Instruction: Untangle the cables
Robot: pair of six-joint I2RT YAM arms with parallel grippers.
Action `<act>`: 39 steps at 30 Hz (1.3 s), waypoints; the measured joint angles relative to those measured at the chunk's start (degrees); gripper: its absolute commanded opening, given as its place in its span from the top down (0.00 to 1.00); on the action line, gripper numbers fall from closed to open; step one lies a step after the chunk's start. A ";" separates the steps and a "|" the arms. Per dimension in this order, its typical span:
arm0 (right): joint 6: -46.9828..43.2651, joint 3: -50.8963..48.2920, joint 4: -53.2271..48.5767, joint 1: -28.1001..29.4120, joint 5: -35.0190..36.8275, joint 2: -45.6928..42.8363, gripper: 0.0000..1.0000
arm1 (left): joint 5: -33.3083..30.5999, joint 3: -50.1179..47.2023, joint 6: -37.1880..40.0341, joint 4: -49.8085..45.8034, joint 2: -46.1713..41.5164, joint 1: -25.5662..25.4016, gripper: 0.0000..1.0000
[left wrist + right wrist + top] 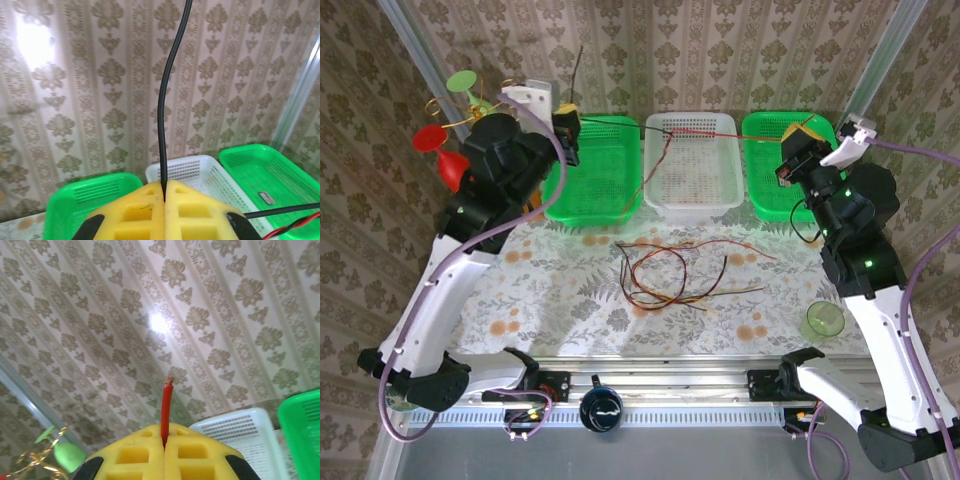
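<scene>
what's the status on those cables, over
Left gripper shut on black cable. Right gripper shut on red cable. Other cables looped together on table. Red cable strung over white basket.

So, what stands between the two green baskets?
In the top view, a white basket stands between the left green basket and the right green basket; a red cable crosses over it.

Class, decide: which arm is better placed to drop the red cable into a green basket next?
Right, probably: the right fingers are shut on the red cable, seemingly above the green basket on that side. The left fingers pinch a black cable instead.
</scene>
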 measured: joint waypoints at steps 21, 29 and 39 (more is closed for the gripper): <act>-13.31 0.00 -4.22 -9.22 14.56 -2.73 1.00 | 0.00 -12.11 -1.90 -10.05 -8.59 22.60 1.00; -13.44 -2.27 -3.76 -10.91 21.14 -5.46 1.00 | 2.21 -14.91 -3.72 -13.49 -9.22 28.13 1.00; -13.40 -3.93 -3.76 -12.76 25.88 -7.06 1.00 | 6.43 -15.45 -6.12 -15.43 -9.99 32.94 1.00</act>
